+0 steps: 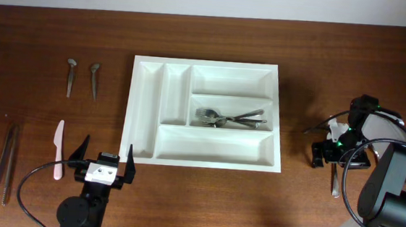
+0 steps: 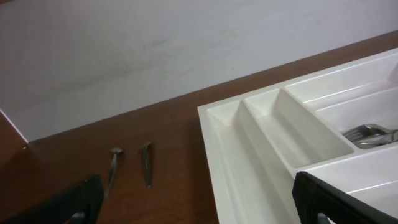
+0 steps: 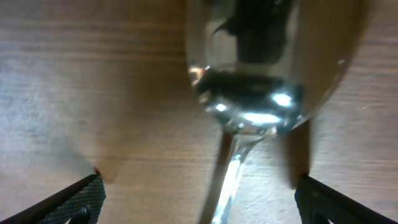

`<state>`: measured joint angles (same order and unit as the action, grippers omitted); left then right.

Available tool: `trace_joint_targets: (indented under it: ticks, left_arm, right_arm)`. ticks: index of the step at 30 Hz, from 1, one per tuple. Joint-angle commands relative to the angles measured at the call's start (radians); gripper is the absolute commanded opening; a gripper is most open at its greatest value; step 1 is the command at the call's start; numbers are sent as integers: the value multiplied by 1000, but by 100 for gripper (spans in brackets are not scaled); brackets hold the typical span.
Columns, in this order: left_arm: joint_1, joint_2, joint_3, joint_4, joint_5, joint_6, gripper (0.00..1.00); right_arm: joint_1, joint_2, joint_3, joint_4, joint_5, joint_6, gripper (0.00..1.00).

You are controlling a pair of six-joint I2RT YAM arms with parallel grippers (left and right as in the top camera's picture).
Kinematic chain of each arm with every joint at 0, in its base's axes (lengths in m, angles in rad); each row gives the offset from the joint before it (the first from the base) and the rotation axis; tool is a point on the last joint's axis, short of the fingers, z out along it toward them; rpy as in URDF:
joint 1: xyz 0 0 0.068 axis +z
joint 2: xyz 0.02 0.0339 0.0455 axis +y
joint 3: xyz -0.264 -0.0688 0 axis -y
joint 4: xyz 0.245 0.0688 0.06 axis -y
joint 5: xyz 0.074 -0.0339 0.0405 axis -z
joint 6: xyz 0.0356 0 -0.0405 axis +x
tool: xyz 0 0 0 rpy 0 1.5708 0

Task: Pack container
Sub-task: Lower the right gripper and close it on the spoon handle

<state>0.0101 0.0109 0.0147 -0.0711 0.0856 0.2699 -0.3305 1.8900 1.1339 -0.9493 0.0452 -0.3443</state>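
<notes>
At the far left of the table [image 1: 34, 42] lie two long thin metal pieces [image 1: 1, 164] side by side; whether they are tongs or separate sticks is hard to tell from overhead. Just to their right lies a pink plastic knife [image 1: 58, 149], and farther back two small metal utensils [image 1: 71, 76] [image 1: 94, 80] lie parallel, apart from each other. The left gripper [image 1: 106, 154] sits near the front edge beside the knife, its jaws spread wide and holding nothing, facing the container's near left corner.

The container [image 1: 145, 109] rests flat in the middle of the table. Its two narrow upright slots on the left are bare, and a small heap of metal forks [image 1: 228, 118] lies in the middle one of the three long compartments.

At the right, well apart from the container, the right gripper [image 1: 339, 155] points down over a metal spoon [image 1: 335, 183] lying on the wood. In the wrist view the spoon's bowl [image 3: 261, 62] lies between the widely parted fingers [image 3: 74, 202], which do not touch it.
</notes>
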Motion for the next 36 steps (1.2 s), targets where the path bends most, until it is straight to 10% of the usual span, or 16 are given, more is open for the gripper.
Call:
trace_joint_targets:
  ticks: [1, 10, 20, 36]
  left_arm:
    - [6, -6, -6, -3, -3, 8, 99]
    - [6, -6, -6, -3, -3, 8, 99]
    - [6, -6, -6, -3, -3, 8, 99]
    - [6, -6, -6, -3, -3, 8, 99]
  right_arm:
    - [2, 26, -3, 23, -9, 13, 99]
    - [2, 26, -3, 35, -13, 24, 98]
    - [2, 26, -3, 34, -13, 24, 41]
    - [2, 26, -3, 53, 43, 25, 19]
